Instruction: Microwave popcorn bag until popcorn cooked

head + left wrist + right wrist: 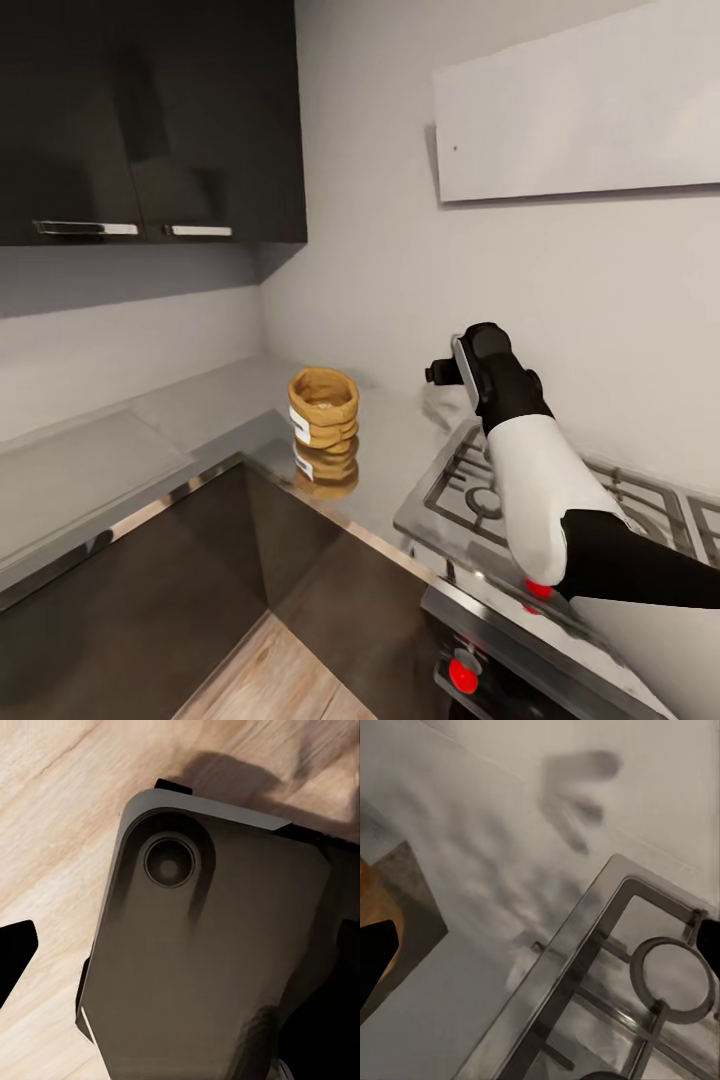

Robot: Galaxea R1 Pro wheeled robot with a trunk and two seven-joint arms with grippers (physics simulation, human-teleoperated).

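The popcorn bag (323, 409) stands upright on the glossy grey countertop (200, 400) near the inner corner, its white label facing front-left and pale bits showing in its mouth. My right arm reaches over the hob toward the wall. Its gripper (440, 372) is to the right of the bag, about a hand's width off and mostly hidden behind the wrist. In the right wrist view the gripper (540, 952) is open, its dark fingertips far apart, with an orange edge of the bag (371, 892) beside one of them. The left gripper (180, 952) is open over the floor. The microwave is out of view.
A steel gas hob (600, 500) with grates lies under my right arm, with red knobs (462, 675) on the oven front below. Dark wall cabinets (150, 120) hang above the counter. The left wrist view looks down on the robot's grey base (202, 960) and wooden floor (52, 810).
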